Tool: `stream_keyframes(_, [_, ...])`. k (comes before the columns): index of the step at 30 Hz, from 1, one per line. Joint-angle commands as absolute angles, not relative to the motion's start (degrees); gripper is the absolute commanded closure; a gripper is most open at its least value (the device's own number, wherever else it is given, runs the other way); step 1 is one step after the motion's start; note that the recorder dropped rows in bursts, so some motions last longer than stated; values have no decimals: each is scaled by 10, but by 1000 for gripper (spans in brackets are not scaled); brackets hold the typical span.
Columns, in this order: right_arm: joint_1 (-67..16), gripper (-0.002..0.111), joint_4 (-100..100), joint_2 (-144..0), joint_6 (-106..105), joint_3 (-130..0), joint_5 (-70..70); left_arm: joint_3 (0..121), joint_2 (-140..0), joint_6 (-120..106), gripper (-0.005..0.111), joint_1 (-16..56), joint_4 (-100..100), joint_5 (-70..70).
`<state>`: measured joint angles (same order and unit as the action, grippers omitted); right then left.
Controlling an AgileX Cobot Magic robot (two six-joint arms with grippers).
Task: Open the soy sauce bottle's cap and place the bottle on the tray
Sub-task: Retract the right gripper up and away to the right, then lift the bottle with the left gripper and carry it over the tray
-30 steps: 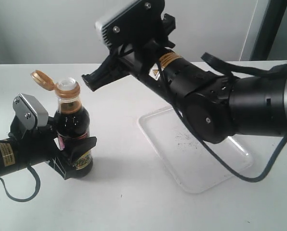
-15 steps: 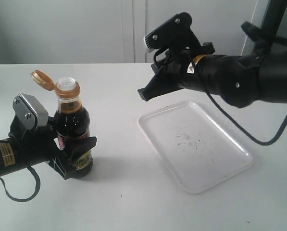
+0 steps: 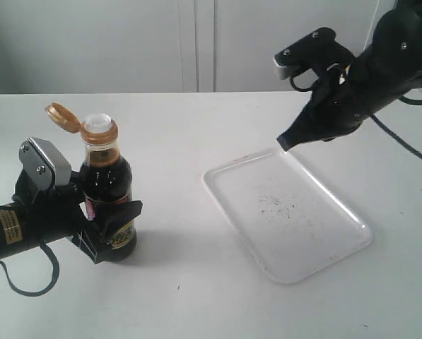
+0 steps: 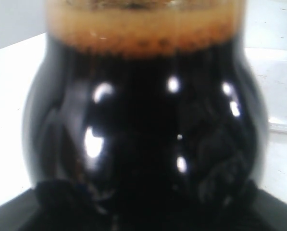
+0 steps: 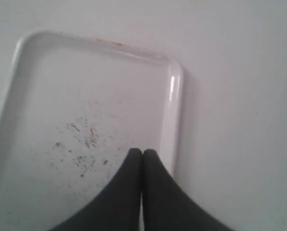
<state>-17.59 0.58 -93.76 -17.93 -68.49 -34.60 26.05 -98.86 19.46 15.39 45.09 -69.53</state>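
Here the left jaws are clamped on the soy sauce bottle (image 3: pixel 108 191), one black finger on each side of its lower body at the label. The bottle stands upright on the white surface (image 3: pixel 196 296), well apart from the tray (image 3: pixel 317 233), off the long side of the tray nearest the left arm. Its cap (image 3: pixel 62 116) is flipped open and hangs back on its hinge, tilted away from the tray, leaving the mouth of the neck uncovered.

The right jaws are together: the right wrist view shows two black tips pressed side by side with no gap, holding nothing. They sit over the tray, close to one long rim and just beside a scatter of dark specks (image 5: pixel 81 149) on its floor. In the exterior view the same tips point down at the tray's far corner, above it.

The left wrist view shows only the bottle from very close: a bulging dark glass belly (image 4: pixel 148 134) with bright glints, a brownish foamy band at the liquid's top edge, and a sliver of the tray's rim off to one side. The label, the cap and the fingers cannot be made out there; the exterior view supplies them. The right wrist view shows the tray's rounded corners and raised rim clearly, but none of the bottle.
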Motion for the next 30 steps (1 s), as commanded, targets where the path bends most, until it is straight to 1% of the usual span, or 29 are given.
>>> stream_keyframes(1, [-128,108,0,-934,-178,-688,-373,258,-987,193,106,155,457,-676])
stream_keyframes(7, [-55,108,0,-934,-178,-687,-358,258,-987,193,106,155,458,-686])
stream_keyframes(10, [-36,108,4,-934,-178,-687,-353,258,-987,193,106,155,458,-693])
stream_keyframes(17, [-30,108,5,-934,-178,-687,-318,258,-986,193,106,155,454,-700])
stream_keyframes(30, [-28,108,0,-934,-178,-685,-327,268,-922,197,107,155,420,-700])
